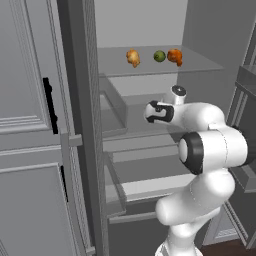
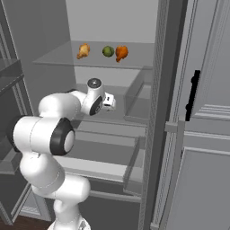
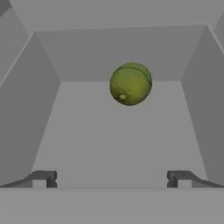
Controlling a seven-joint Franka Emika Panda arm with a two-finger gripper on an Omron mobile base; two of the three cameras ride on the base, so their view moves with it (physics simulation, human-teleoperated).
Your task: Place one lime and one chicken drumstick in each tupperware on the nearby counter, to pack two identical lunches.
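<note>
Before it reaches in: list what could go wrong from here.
1. The lime is round and lies loose in a bin; the open gripper could nudge it away.
2. The arm reaches in under the shelf holding two drumsticks; lifting carelessly might strike it.

1. In the hand view, bare grey bin floor lies open up to the round green lime.
2. 2 slanted grey side walls hem that passage in.

light: even, soft, dim-grey | shadows: faint | glare: none | sharpness: slightly soft, blocky render throughout
</note>
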